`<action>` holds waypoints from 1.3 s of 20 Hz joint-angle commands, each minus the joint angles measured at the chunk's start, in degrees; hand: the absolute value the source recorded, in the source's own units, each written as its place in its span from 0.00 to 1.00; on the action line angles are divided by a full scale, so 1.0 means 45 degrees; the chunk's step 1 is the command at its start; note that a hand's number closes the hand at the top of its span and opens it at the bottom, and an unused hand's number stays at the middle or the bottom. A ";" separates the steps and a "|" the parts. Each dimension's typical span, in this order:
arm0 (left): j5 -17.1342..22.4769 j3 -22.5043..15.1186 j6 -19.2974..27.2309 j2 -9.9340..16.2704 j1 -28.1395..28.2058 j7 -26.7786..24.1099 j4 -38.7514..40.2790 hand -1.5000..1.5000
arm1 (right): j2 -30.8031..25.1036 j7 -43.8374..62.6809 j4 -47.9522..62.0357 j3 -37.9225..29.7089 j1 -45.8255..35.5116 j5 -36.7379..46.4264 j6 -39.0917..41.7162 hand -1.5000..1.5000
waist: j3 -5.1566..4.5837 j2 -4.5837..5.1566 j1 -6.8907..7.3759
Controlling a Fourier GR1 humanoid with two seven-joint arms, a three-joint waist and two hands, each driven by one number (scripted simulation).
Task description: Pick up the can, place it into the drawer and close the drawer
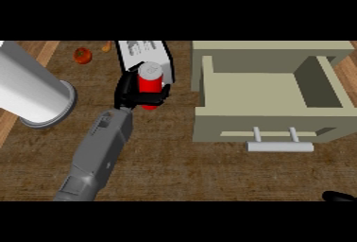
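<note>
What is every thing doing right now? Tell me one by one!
Can: red, held in the left hand.
Left hand: fingers curled round the can.
Drawer: pulled open, nothing inside.
Drawer handle: untouched.
Right hand: only a tip shows at the lower right edge.

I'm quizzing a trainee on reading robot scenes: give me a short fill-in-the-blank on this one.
1. The left hand is curled round the ____ can.
2. The drawer stands ____.
3. The drawer's handle faces the view's ____ edge.

Missing words: red; open; lower
</note>
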 commanded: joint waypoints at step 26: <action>0.2138 -0.3536 0.4699 -0.0070 -0.8408 0.7471 -0.0234 1.00 | -0.0572 0.0346 -0.0080 -0.0674 -0.0536 -0.0740 0.0248 0.00 | 0.0009 0.0181 -0.0604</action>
